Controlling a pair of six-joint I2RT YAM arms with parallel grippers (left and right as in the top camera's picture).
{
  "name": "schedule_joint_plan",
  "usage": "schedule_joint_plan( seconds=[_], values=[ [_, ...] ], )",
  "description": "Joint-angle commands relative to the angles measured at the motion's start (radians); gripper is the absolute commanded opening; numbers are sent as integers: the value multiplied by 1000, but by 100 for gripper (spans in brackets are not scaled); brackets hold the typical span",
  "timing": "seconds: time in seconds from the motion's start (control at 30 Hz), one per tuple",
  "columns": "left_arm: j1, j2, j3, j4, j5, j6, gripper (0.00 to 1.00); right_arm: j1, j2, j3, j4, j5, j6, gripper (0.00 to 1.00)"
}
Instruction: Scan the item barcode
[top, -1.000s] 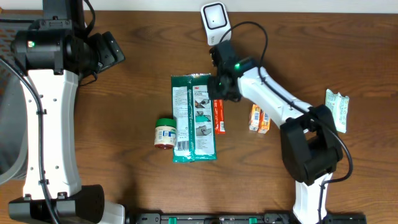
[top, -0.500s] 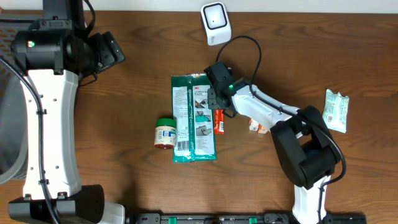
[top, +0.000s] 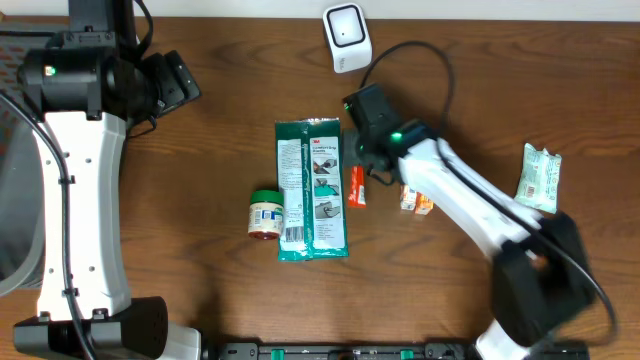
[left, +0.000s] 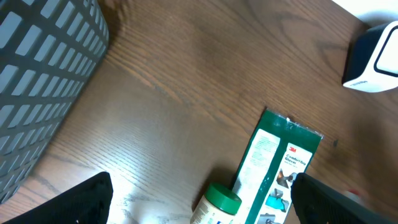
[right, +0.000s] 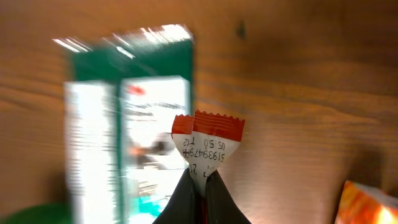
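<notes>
My right gripper (right: 202, 182) is shut on a small sachet (right: 207, 142) with a red crimped end and printed digits. The sachet stands up from between the jaws. From overhead, the orange-red sachet (top: 357, 187) sits just right of the green package, under the right gripper (top: 368, 168). The white scanner (top: 346, 36) stands at the table's back edge, above the gripper; its corner also shows as the scanner (left: 375, 57) in the left wrist view. My left gripper (left: 202, 205) hangs open and empty at the far left (top: 172, 84), high over the table.
A green 3M package (top: 312, 190) lies flat in the middle, with a green-lidded jar (top: 264, 214) at its left. An orange packet (top: 417, 193) lies right of the sachet, and a white-green packet (top: 540, 178) is at the far right. A grey basket (left: 43, 81) stands at the left edge.
The right gripper has closed on the sachet and drawn back from the green package. Its arm has swung out to the right. The left arm has not moved.
</notes>
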Motion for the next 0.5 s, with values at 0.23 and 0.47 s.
schedule_joint_plan(
  seconds=[0.23,0.47],
  values=[
    [3,6,9,-3,-5,-8,92,39,-13,-55,3,41,765,1],
    [3,6,9,-3,-5,-8,92,101,65,-126,97,93,974,2]
  ],
)
